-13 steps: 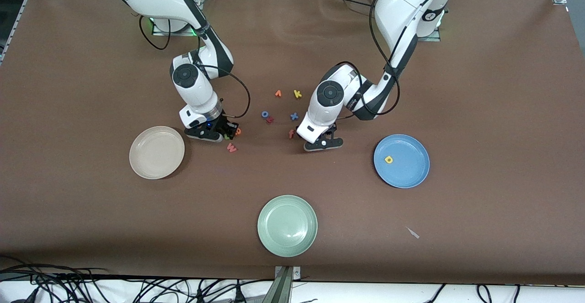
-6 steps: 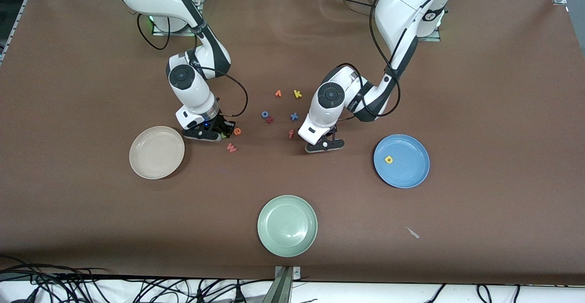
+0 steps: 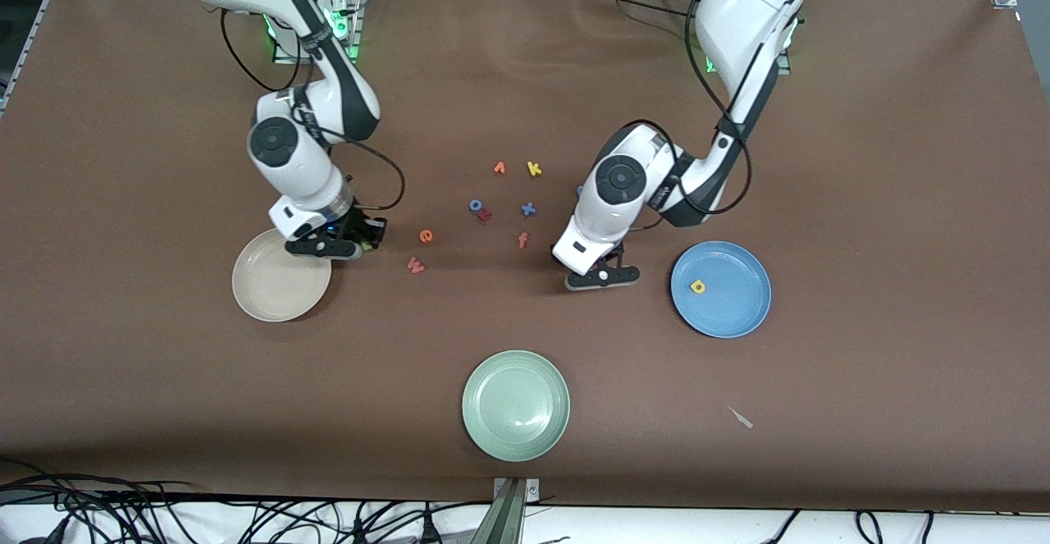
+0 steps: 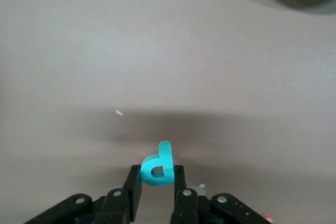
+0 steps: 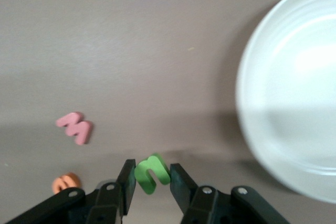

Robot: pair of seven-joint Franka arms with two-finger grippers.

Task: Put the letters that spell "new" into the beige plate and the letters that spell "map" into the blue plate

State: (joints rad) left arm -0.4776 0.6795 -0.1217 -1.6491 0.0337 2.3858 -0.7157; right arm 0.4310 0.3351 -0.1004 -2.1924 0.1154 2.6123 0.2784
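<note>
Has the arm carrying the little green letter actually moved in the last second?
Yes. The right gripper, holding the green n, moved away from the orange e toward the beige plate.

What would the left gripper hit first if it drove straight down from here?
Probably bare table. The left gripper, shut on the teal p, hangs over brown tabletop short of the blue plate; nothing shows beneath it.

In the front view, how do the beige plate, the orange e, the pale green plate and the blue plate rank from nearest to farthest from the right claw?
Measured from the right claw, shut on the green n:
1. Beige plate, right beside the claw.
2. Orange e, toward the table's middle.
3. Pale green plate, nearest the front camera.
4. Blue plate, at the left arm's end.
</note>
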